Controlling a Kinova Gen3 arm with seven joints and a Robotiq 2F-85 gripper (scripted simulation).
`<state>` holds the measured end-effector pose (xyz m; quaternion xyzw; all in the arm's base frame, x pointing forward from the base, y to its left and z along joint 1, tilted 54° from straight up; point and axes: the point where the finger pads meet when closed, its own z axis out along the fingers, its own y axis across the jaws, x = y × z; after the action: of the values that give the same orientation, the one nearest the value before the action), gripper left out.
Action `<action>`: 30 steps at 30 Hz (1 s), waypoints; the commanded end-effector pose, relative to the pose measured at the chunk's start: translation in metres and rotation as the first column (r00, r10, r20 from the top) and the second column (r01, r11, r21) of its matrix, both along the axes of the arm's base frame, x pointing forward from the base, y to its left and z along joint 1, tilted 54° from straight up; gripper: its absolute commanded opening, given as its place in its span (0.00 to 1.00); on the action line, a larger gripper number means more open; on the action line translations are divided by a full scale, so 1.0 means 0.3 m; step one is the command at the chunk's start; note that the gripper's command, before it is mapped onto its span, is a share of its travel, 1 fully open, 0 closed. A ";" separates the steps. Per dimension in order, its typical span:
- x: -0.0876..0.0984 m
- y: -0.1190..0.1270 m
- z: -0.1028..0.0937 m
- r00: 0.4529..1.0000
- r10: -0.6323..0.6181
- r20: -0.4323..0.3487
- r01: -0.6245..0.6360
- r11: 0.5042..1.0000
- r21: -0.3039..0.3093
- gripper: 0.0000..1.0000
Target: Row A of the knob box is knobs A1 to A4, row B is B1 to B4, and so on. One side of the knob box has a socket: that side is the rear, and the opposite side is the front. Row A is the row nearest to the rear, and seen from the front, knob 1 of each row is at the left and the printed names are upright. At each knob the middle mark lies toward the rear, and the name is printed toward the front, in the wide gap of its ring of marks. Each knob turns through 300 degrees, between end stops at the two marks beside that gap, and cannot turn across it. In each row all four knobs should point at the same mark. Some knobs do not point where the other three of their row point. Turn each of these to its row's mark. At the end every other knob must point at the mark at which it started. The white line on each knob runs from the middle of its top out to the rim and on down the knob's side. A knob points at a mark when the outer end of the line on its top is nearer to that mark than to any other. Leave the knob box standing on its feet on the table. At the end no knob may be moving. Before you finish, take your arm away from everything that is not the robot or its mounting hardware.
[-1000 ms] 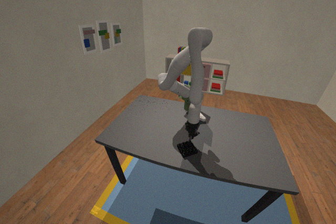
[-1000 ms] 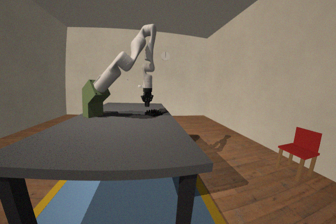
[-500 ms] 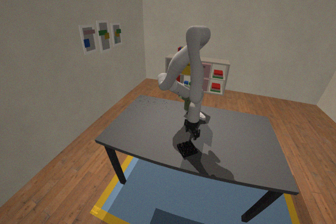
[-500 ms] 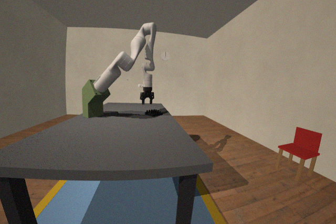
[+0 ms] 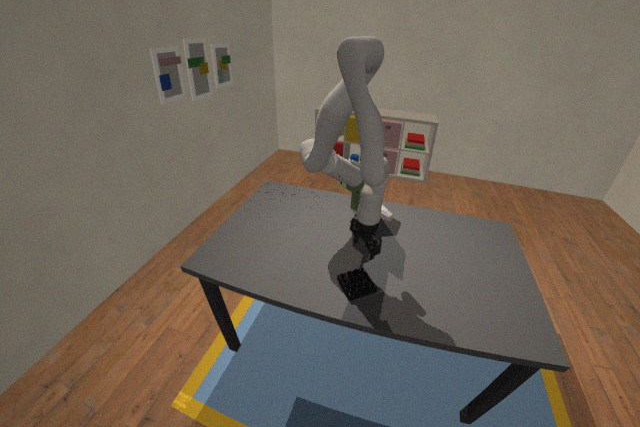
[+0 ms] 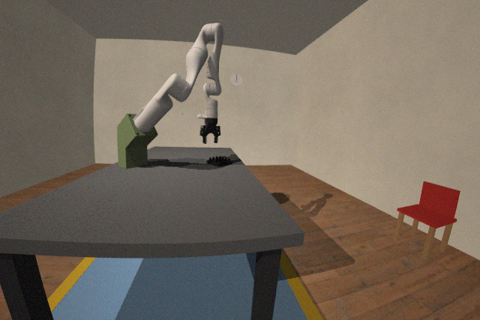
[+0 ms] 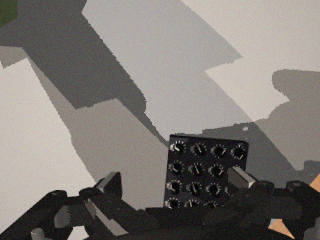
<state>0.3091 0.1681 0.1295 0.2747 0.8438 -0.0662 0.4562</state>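
Black and studded with knobs, the knob box (image 5: 358,281) (image 6: 219,160) (image 7: 206,170) is resting on the worktop (image 5: 289,251) (image 6: 154,207), its tally of turned and unturned knobs probably unreadable from these small, partly hidden dials. Above it the gripper (image 5: 368,259) (image 6: 210,141) (image 7: 174,182) is hovering, fingers spread wide, turning nothing.

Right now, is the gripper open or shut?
Open: the gripper shows its fingertips apart, a gap between them, above the knob box.

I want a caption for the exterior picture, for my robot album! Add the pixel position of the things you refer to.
Open pincer (image 6: 210,141) hanging above the knob box (image 6: 219,160), with a red chair (image 6: 438,203) off to the side.
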 end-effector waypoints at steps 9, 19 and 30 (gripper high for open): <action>-0.094 0.073 0.063 1.000 0.025 -0.008 -0.025 1.000 0.018 1.00; -0.150 0.098 0.108 1.000 0.025 -0.008 -0.025 1.000 0.018 1.00; -0.170 0.107 0.124 1.000 0.025 -0.008 -0.025 1.000 0.018 1.00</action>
<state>0.2592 0.1985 0.1666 0.2698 0.8486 -0.0560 0.4517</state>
